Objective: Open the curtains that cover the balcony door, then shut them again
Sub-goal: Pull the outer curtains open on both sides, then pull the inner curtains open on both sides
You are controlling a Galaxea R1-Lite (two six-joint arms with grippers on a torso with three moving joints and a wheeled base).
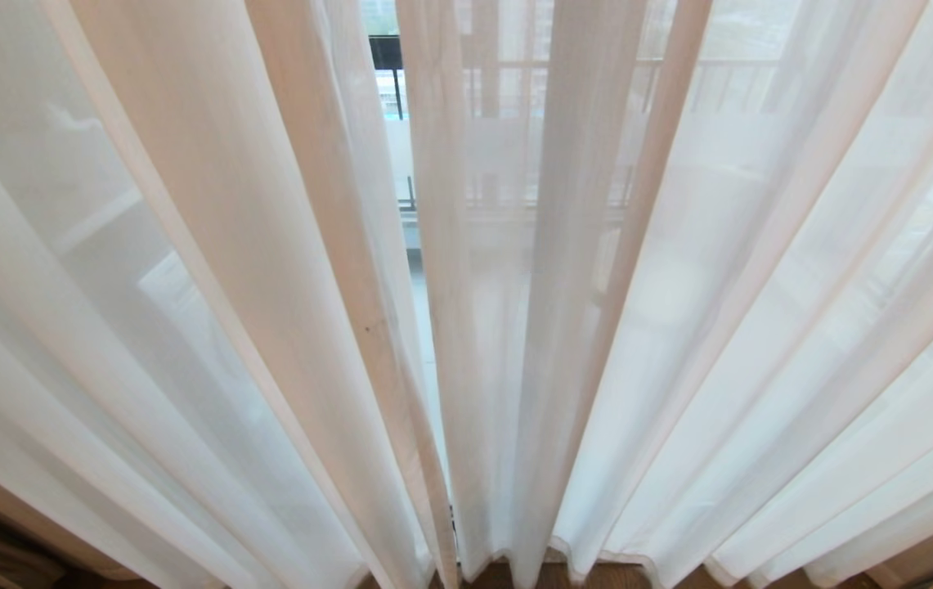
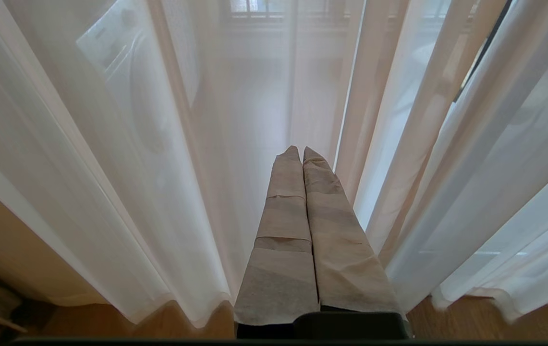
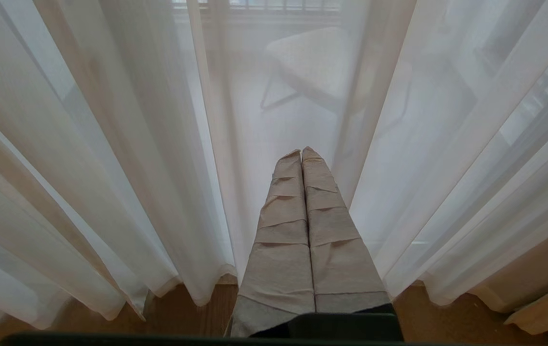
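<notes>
**Entry: Two Closed Grippers Before Drawn Sheers**

Left gripper: fingers wrapped in beige tape, pressed together, nothing pinched; pointed toward the curtains, apart from the fabric. Right gripper: likewise taped, fingers pressed together, nothing held, aimed at the sheers.

The curtains: white see-through sheers, hung to the wooden floor across the whole head view. Two panels were counted, met near the centre with a narrow gap. The balcony door was not made out distinctly; a railing and a chair were seen beyond.

Hazards judged: thin fabric could slip from smooth taped fingers; a pleat could be missed if too little cloth were pinched; a hard pull could strain the hanging.

Count: grippers, two; sheer panels, two; chair, one.
</notes>
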